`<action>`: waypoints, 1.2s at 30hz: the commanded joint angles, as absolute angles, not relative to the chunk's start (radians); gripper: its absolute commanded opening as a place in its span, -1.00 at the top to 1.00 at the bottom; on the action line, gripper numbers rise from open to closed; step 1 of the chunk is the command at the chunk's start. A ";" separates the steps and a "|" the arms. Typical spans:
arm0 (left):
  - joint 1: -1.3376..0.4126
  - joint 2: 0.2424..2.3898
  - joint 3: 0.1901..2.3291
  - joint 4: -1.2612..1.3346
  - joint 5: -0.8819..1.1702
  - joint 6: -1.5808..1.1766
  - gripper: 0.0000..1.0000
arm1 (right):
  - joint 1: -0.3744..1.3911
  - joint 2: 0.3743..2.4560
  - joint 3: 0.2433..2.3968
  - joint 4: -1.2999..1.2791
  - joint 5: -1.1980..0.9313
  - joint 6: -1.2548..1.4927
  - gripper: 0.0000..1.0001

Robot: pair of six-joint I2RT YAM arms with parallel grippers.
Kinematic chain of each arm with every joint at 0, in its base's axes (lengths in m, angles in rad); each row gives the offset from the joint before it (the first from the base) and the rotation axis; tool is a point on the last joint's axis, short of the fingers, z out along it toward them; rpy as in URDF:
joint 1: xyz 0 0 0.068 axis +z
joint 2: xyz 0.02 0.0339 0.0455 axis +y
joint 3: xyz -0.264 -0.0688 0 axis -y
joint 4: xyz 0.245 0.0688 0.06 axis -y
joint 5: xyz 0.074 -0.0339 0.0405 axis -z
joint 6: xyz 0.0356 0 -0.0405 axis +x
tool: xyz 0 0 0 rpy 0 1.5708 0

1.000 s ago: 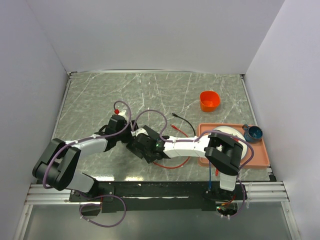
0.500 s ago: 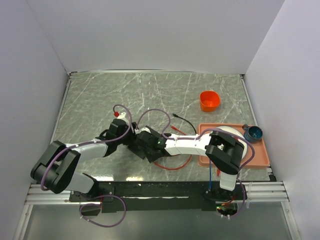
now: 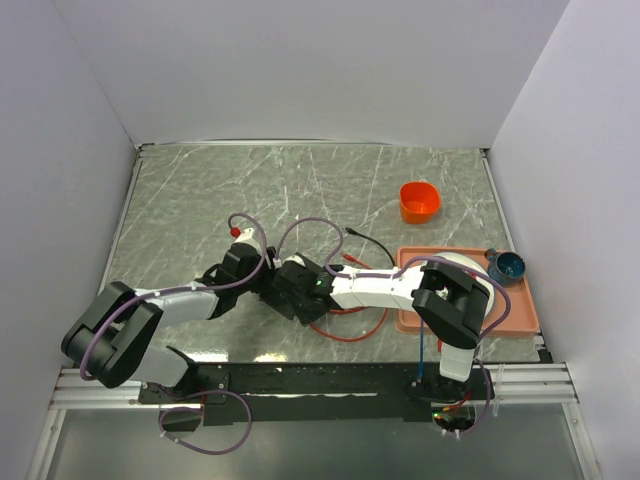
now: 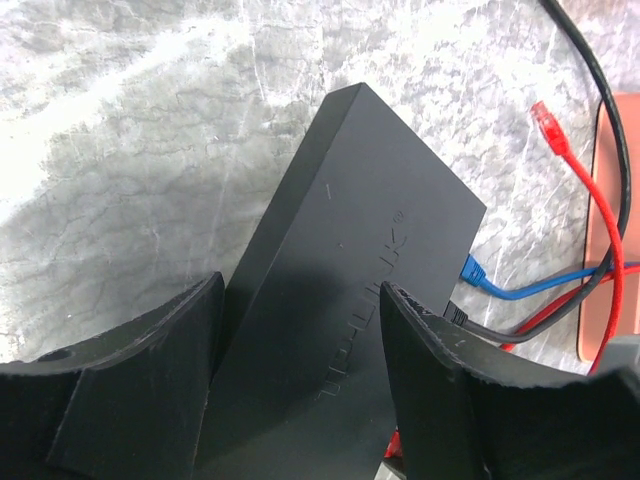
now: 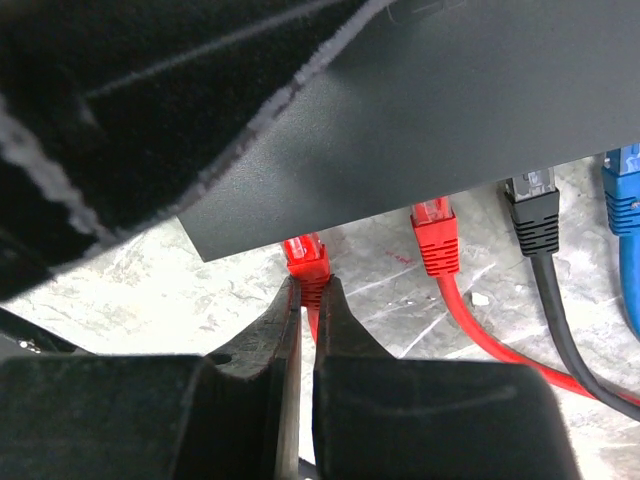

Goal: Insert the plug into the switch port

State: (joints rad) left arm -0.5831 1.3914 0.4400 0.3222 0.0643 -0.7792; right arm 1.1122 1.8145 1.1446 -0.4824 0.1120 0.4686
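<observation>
- Right gripper (image 5: 308,292): jaws are clenched on the red plug (image 5: 305,256) at lower centre of the right wrist view. Only a sliver of gap is seen between the fingers.
- The red plug's tip is set against the lower edge of the black box (image 5: 450,110), which fills the upper part of that view. The switch port itself is hidden under that edge, and whether the plug is seated cannot be told.
- Rightward along the same edge, a second red plug (image 5: 436,232), a black plug (image 5: 533,210) and a blue plug (image 5: 625,190) are noted in a row.
- Left gripper (image 4: 300,300): fingers (image 4: 140,390) are spread wide at the bottom of the left wrist view, with the box between them. Firm grip or mere straddling cannot be told.
- The box is seen on the marble table (image 4: 130,130), and a salmon tray (image 4: 610,250) is at the right edge.
</observation>
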 commanded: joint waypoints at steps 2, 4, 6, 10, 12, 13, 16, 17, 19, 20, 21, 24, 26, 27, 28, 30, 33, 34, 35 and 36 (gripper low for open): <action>-0.689 1.391 0.380 0.252 0.324 -0.954 -0.30 | 1.054 1.786 1.144 -0.187 0.279 0.549 1.00; -0.698 1.376 0.371 0.255 0.313 -0.968 -0.29 | 1.049 1.783 1.135 -0.175 0.296 0.554 1.00; -0.704 1.359 0.367 0.249 0.301 -0.983 -0.28 | 1.048 1.778 1.131 -0.169 0.308 0.560 1.00; -0.724 1.344 0.364 0.250 0.288 -1.000 -0.29 | 1.046 1.747 1.091 -0.098 0.318 0.557 1.00; -0.730 1.347 0.364 0.249 0.284 -1.006 -0.28 | 1.045 1.711 1.051 -0.029 0.321 0.551 1.00; -0.735 1.348 0.364 0.250 0.282 -1.008 -0.28 | 1.045 1.698 1.040 -0.017 0.324 0.549 1.00; -0.756 1.345 0.357 0.250 0.267 -1.020 -0.28 | 1.039 1.671 1.031 -0.003 0.304 0.523 1.00; -0.762 1.345 0.359 0.247 0.261 -1.023 -0.28 | 1.032 1.672 1.051 -0.008 0.295 0.519 1.00; -0.781 1.345 0.364 0.235 0.244 -1.026 -0.28 | 1.029 1.683 1.074 -0.028 0.275 0.506 1.00; -0.788 1.345 0.365 0.230 0.238 -1.028 -0.28 | 1.029 1.696 1.092 -0.026 0.259 0.499 1.00; -0.799 1.344 0.370 0.229 0.229 -1.029 -0.28 | 1.029 1.706 1.107 -0.058 0.247 0.499 1.00; -0.822 1.335 0.382 0.222 0.219 -1.031 -0.28 | 1.028 1.735 1.132 -0.074 0.213 0.492 1.00; -0.831 1.332 0.399 0.206 0.204 -1.034 -0.28 | 1.026 1.749 1.138 -0.080 0.199 0.489 1.00; -0.839 1.331 0.405 0.199 0.198 -1.037 -0.28 | 1.028 1.750 1.141 -0.083 0.199 0.489 1.00; -0.844 1.335 0.411 0.199 0.193 -1.045 -0.28 | 1.028 1.746 1.135 -0.083 0.199 0.492 1.00; -0.856 1.341 0.417 0.201 0.190 -1.052 -0.28 | 1.026 1.733 1.124 -0.074 0.209 0.499 1.00; -0.876 1.350 0.416 0.213 0.181 -1.077 -0.28 | 1.025 1.704 1.106 -0.052 0.232 0.508 1.00; -0.880 1.354 0.414 0.218 0.179 -1.091 -0.27 | 1.025 1.691 1.094 -0.037 0.241 0.512 1.00; -0.893 1.356 0.414 0.221 0.173 -1.098 -0.27 | 1.023 1.684 1.085 -0.020 0.244 0.515 1.00; -0.897 1.358 0.413 0.233 0.172 -1.106 -0.27 | 1.023 1.677 1.072 -0.003 0.245 0.520 1.00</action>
